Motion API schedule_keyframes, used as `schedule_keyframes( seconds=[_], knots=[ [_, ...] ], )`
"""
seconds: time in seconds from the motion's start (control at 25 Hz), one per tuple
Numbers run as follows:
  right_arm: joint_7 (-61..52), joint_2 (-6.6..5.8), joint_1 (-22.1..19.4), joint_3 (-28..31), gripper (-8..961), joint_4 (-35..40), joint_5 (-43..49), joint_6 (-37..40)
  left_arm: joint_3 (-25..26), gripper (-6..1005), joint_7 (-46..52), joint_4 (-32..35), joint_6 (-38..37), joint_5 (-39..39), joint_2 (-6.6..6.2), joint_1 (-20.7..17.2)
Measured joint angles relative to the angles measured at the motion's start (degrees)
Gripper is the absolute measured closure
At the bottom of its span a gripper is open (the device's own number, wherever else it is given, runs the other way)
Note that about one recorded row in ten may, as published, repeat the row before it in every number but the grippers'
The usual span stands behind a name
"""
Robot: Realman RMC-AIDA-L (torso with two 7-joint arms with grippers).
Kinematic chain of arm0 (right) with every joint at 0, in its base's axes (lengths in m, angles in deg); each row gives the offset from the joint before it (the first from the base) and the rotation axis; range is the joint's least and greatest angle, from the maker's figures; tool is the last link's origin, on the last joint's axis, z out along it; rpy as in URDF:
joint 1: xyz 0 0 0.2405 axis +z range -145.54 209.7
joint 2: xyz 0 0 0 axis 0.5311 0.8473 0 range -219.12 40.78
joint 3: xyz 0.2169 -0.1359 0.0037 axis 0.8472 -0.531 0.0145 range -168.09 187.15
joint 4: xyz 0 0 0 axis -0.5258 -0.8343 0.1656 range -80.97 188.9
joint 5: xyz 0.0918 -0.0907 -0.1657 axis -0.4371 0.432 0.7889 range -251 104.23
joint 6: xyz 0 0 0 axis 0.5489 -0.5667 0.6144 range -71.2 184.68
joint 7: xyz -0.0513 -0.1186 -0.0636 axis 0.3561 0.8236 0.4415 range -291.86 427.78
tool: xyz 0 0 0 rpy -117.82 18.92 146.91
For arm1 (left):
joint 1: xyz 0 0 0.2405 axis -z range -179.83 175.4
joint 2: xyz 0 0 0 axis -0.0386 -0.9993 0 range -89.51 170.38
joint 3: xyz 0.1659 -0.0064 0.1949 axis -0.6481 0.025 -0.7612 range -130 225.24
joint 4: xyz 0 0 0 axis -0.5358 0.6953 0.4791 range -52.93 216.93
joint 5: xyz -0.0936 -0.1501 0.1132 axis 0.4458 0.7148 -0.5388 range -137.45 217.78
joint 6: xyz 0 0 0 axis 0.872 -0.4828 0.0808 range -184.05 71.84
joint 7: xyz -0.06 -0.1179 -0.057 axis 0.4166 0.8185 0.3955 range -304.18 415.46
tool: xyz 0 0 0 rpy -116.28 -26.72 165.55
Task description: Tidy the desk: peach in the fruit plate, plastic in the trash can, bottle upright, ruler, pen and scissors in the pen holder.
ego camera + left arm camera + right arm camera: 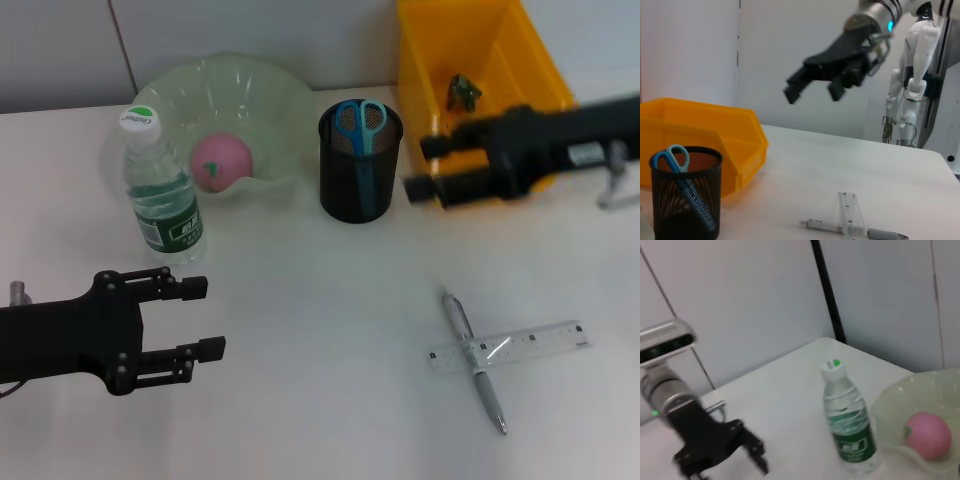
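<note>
Both tools, left tool (200, 317) and right tool (425, 167), gape empty; bottle (160, 190) label unreadable.

From my head cam: the pink peach (221, 161) is already sitting in the pale green fruit plate (275, 95) at about 11 o'clock. The water bottle (160, 196) stands upright just beside the plate, cap on. The blue scissors (360, 130) are handles-up in the black mesh pen holder (358, 195) at 12. There's a bit of green plastic (463, 92) in the yellow trash can (430, 50) at 1. The grey pen (473, 357) lies crossed over the clear ruler (540, 340) on the worktop at 4.
</note>
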Motion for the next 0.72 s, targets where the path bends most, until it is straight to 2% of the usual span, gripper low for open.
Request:
schedule_keyframes(
  seconds=[0.12, 0.2, 0.24, 0.28, 0.36, 0.44, 0.6, 0.72],
  knots=[
    [3.17, 0.48, -2.11, 1.50, 221, -0.64, -0.46, 4.14, -0.02, 300, 0.23, 0.05, -0.05, -0.01, 0.00, 0.08],
    [3.10, 0.09, -2.18, 1.36, 221, -0.46, 1.10, 6.85, -0.03, 300, 0.47, 0.08, 0.03, -0.04, -0.01, 0.17],
    [1.21, -0.81, -0.46, 0.53, 222, -0.08, 4.82, 9.69, -0.02, 299, 0.53, 0.09, 0.13, -0.04, -0.04, 0.22],
    [1.21, -0.81, -0.46, 0.53, 222, -0.08, 4.82, 9.69, -0.03, 299, 0.61, 0.10, 0.24, 0.00, -0.05, 0.27],
    [-0.68, -1.47, 2.41, 0.06, 222, 0.05, 10.04, 13.22, -0.03, 299, 0.75, 0.09, 0.33, 0.06, -0.06, 0.33],
    [-0.26, -1.51, 5.97, 0.02, 222, 0.27, 15.91, 16.82, -0.01, 299, 1.06, 0.09, 0.36, 0.21, -0.03, 0.38],
    [2.06, -1.30, 8.83, -0.67, 222, 0.76, 20.03, 18.49, -0.03, 298, 1.39, 0.02, 0.37, 0.29, 0.15, 0.47],
    [3.63, -1.34, 10.64, -3.33, 223, 1.20, 22.04, 18.81, -0.03, 298, 1.45, -0.34, 0.38, 0.29, 0.19, 0.37]
  ],
)
